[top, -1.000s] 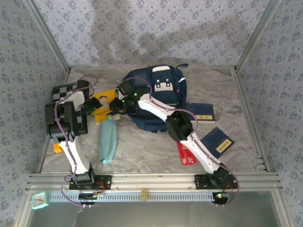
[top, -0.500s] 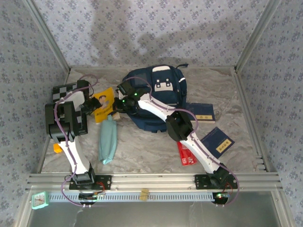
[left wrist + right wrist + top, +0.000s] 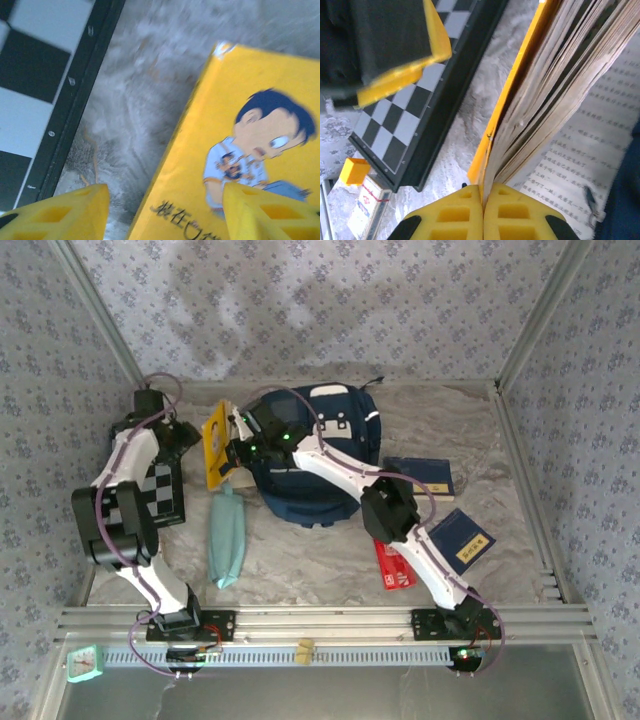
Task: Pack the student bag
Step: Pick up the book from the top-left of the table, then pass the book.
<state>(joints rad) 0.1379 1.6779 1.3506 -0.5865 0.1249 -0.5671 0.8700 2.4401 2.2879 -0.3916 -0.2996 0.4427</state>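
Right gripper (image 3: 482, 207) pinches yellow cartoon-cover paperback book (image 3: 214, 443), left gripper (image 3: 165, 202) spread. We see navy fabric student backpack (image 3: 345, 430) awaiting it; flat navy books (image 3: 422, 478) not packed yet.

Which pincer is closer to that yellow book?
Right. The right pincer is clamped shut on the edge of the yellow book; the left pincer hangs open over its cover, not gripping.

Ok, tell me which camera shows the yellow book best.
Left wrist: it sees the yellow book close up, cartoon cover facing, though cropped. Top external shows it small between the arms; right wrist shows fanned pages, with the cover pinched by the right gripper.
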